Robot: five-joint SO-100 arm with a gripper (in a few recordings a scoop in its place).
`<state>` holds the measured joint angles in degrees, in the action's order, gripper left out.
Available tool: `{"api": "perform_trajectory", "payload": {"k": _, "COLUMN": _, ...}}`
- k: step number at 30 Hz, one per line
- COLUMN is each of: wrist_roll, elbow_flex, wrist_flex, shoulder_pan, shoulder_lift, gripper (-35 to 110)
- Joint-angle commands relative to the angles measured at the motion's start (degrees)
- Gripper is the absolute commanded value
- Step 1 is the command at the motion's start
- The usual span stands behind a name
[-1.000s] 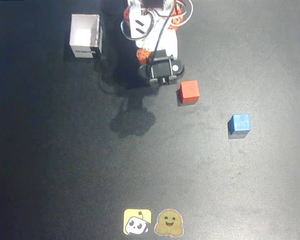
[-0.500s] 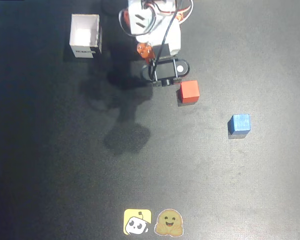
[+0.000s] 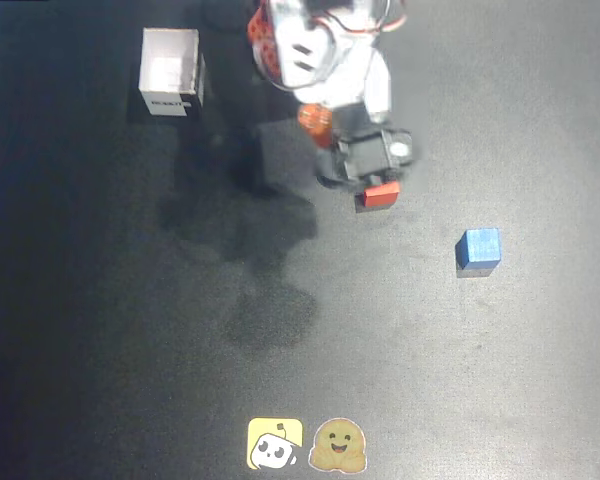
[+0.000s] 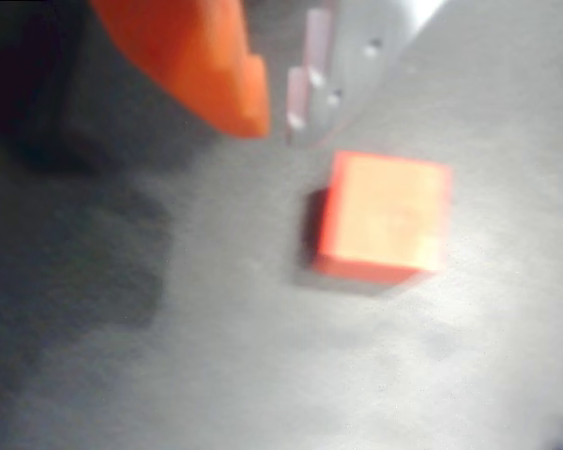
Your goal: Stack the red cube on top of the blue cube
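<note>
Approach is where we're at, we'd say: the jaws (image 4: 277, 117) hang above the red cube (image 4: 383, 228), tips nearly together and holding nothing. For a clean grab we'd spread them and centre over it first, since it sits off to their side and free on the surface (image 3: 130, 330). The blue cube (image 3: 478, 249) waits well apart. A white box (image 3: 170, 72) stands farther off; dark matte top, open room.
</note>
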<state>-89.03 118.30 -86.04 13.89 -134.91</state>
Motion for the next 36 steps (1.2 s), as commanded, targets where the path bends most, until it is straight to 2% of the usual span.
{"api": "perform_trajectory", "payload": {"k": 1, "wrist_roll": -1.1, "elbow_flex": -4.0, "wrist_flex": 1.0, "shoulder_pan": 2.0, "shoulder_lift": 1.8, "gripper": 0}}
{"api": "perform_trajectory", "payload": {"k": 10, "wrist_roll": -2.4, "elbow_flex": -7.4, "wrist_flex": 4.7, "shoulder_pan": 6.9, "shoulder_lift": 6.0, "gripper": 0}}
{"api": "perform_trajectory", "payload": {"k": 19, "wrist_roll": -4.7, "elbow_flex": -5.3, "wrist_flex": 7.9, "shoulder_pan": 3.9, "shoulder_lift": 4.9, "gripper": 0}}
{"api": "perform_trajectory", "payload": {"k": 31, "wrist_roll": -4.2, "elbow_flex": -5.7, "wrist_flex": 6.9, "shoulder_pan": 1.8, "shoulder_lift": 5.4, "gripper": 0}}
{"api": "perform_trajectory", "payload": {"k": 36, "wrist_roll": -4.2, "elbow_flex": -4.4, "wrist_flex": 2.6, "shoulder_pan": 1.3, "shoulder_lift": 3.4, "gripper": 0}}
